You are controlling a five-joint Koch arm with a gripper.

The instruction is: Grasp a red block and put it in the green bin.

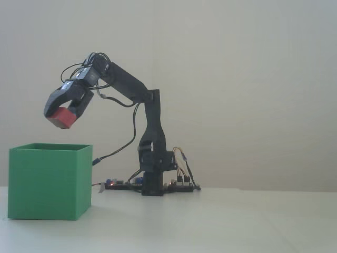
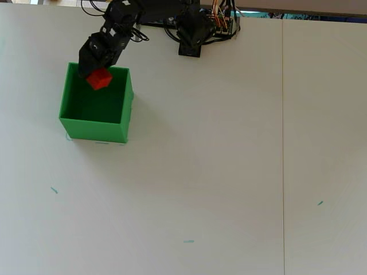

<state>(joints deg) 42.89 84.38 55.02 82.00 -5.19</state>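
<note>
The fixed view stands low, about level with the table [image 1: 221, 221], and looks sideways at the arm's base [image 1: 152, 184], with the green bin [image 1: 50, 182] nearer the lens and left of that base. The overhead view looks straight down from well above, the base [image 2: 192, 43] at its top edge and the bin [image 2: 94, 129] below-left of it. Both views share base, bin and the tabletop between them.

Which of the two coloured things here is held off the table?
The red block: the pincer grips it in the air above the green bin, which stands on the table.
</note>
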